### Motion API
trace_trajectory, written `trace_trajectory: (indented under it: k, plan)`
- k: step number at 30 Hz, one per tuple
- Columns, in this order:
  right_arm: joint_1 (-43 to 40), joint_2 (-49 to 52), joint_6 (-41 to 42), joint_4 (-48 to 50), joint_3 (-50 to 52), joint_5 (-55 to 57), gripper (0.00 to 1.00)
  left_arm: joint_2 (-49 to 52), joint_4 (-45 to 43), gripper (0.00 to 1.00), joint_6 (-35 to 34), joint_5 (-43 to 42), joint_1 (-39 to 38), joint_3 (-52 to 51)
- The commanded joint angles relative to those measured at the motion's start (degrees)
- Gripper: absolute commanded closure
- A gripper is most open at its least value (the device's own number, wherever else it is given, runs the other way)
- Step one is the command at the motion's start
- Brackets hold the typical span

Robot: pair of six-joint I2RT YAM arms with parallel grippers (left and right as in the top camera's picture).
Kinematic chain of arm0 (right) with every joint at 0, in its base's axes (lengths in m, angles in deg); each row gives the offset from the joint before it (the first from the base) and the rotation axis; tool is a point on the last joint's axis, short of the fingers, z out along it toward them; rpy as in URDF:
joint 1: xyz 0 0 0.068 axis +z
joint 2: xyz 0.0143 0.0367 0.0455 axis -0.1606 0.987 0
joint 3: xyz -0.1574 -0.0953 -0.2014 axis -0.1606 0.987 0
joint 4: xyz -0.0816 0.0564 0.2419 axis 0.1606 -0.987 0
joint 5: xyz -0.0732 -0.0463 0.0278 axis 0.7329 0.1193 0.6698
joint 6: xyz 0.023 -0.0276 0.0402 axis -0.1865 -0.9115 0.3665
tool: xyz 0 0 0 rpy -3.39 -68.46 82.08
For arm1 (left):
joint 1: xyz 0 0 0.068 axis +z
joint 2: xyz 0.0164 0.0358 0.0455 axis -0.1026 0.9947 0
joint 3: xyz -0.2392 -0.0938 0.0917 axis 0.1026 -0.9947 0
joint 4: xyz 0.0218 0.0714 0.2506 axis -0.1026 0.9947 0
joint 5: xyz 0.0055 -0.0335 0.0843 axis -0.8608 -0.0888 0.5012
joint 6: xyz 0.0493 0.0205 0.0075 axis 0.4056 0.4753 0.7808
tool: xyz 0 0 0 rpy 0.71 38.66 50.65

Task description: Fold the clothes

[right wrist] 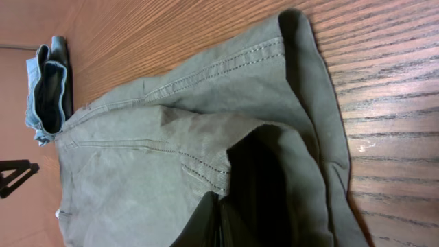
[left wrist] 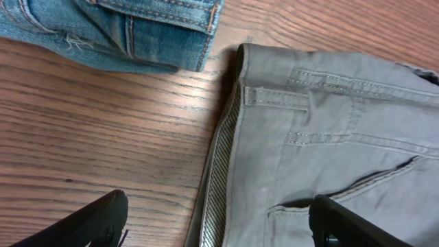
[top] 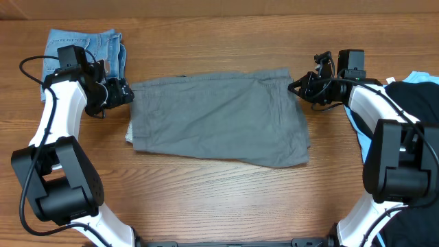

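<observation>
Grey trousers [top: 219, 120] lie folded flat across the middle of the table, waistband at the left. My left gripper [top: 127, 92] hovers at that waistband end, open. In the left wrist view the left gripper [left wrist: 219, 206] straddles the waistband edge of the trousers [left wrist: 329, 137]: one finger [left wrist: 96, 219] is over bare wood, the other over a pocket. My right gripper [top: 296, 87] is at the trousers' upper right corner. In the right wrist view the right gripper [right wrist: 218, 209] is shut on a raised fold of the grey trousers [right wrist: 171, 151].
Folded light-blue denim shorts [top: 89, 44] lie at the back left, just beyond the left gripper, and show close up in the left wrist view [left wrist: 116, 27]. A heap of black [top: 418, 103] and pale-blue [top: 420, 77] garments sits at the right edge.
</observation>
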Motion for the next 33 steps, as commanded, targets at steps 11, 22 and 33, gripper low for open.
trace_trajectory:
  k: [11,22,33]
  plan:
    - [-0.3,-1.9,0.0,-1.2,-0.7,-1.0,0.96,10.1,-4.8,0.56,-0.6,-16.9,0.3,0.7]
    - [-0.3,-2.0,-0.1,-1.2,-0.8,-0.9,0.96,8.9,-6.1,0.95,-0.6,-17.8,0.7,0.7]
    - [-0.3,-10.0,0.3,-4.0,-0.8,2.2,0.96,2.8,-5.8,0.96,1.6,-20.7,2.0,0.7]
